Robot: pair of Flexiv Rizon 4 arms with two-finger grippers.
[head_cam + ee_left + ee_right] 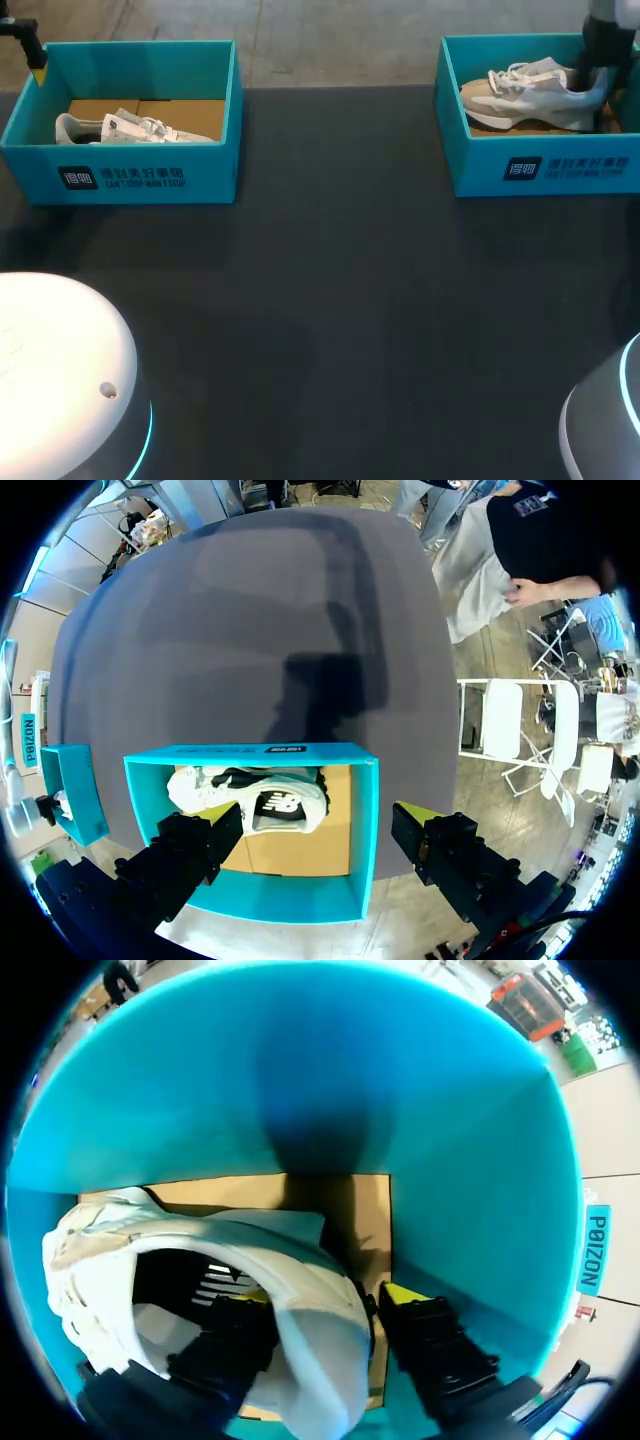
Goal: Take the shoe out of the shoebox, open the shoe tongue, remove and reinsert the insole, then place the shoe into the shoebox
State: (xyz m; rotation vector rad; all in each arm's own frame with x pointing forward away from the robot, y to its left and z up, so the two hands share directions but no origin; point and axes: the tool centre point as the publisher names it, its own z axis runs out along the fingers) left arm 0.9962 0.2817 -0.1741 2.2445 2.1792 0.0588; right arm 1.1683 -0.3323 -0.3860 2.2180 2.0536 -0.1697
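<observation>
Across the dark table (330, 330), the right shoebox (545, 170) is holding the shoe (530, 92), and the right gripper (325, 1297) is pinching its heel, one finger inside, one outside. The left gripper (318, 820) is hovering, spread wide, over the left shoebox (130, 175), where a second shoe (120, 128) is lying.

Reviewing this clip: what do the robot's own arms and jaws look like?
The left arm and right arm have glossy pale domed housings, each edged with a glowing cyan ring. The wrist views show blocky black jaws with bright yellow tips on both arms.
</observation>
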